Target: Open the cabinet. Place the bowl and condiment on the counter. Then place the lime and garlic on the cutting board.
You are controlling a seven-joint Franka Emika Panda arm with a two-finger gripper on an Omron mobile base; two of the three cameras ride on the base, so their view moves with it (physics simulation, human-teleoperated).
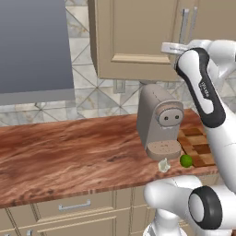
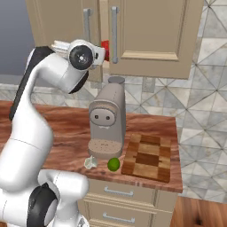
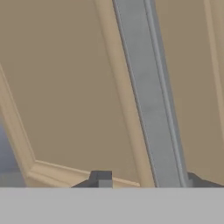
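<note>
The beige cabinet (image 1: 133,32) (image 2: 150,31) hangs above the counter (image 1: 69,152) (image 2: 66,119). My gripper (image 3: 148,179) (image 2: 103,55) is up at its left door, fingers either side of the long silver handle (image 3: 151,100) but not shut on it. The door stands slightly ajar, and a bit of red (image 2: 105,44) shows in the gap; bowl or condiment, I cannot tell. The lime (image 1: 185,160) (image 2: 114,164) and the garlic (image 1: 163,165) (image 2: 91,162) lie on the counter's front edge, left of the checkered cutting board (image 1: 198,143) (image 2: 148,155).
A grey coffee machine (image 1: 159,124) (image 2: 106,119) stands on the counter right behind the garlic and lime, under the cabinet. A grey range hood (image 1: 34,46) hangs at the left. Drawers (image 1: 73,205) (image 2: 119,193) run below the counter, whose right end stops just past the board.
</note>
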